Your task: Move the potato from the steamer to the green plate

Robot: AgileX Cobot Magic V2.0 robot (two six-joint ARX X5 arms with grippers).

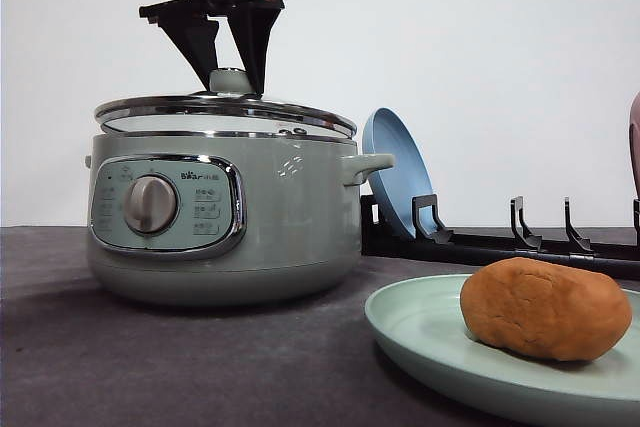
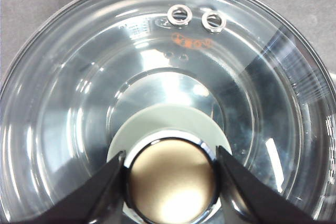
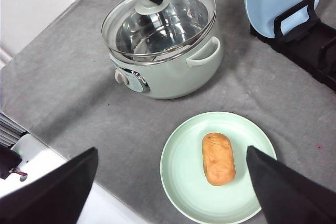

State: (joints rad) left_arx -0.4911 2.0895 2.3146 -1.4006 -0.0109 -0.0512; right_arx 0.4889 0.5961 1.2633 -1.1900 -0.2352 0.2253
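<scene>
Orange-brown and matte, the potato [image 3: 218, 158] lies on its side on the green plate [image 3: 181, 182], at about the plate's middle. The plate rests on the grey cloth [image 3: 79, 93] near the steamer, apart from it and on the side of its control dial [image 1: 150, 204]. Beyond the steamer's side handle [image 1: 368, 167], a blue plate [image 1: 398, 172] stands on edge in a black rack [image 1: 500, 242]. Judged by how things lie, the transfer itself looks done, and the step in hand is the closing of the pot: the glass lid [image 3: 173, 19] hangs just above the steamer's rim, seemingly level, with bare steel showing through the glass. The left gripper [image 2: 170, 179] comes down from above over the lid, its two black fingers [image 2: 102, 190] set on either side of the knob [image 2: 172, 181] and right against its chrome edge; they appear to be clamped on it, though how firmly they press is not clear. The right gripper [image 3: 170, 182] hangs high above the green plate with its fingers spread wide apart and nothing between them. The next move probably calls for the left fingers to keep hold of the knob and lower the lid straight down, without dragging it sideways on the rim. The right arm need only stay above the plate, since a low sweep there could nudge the potato.
</scene>
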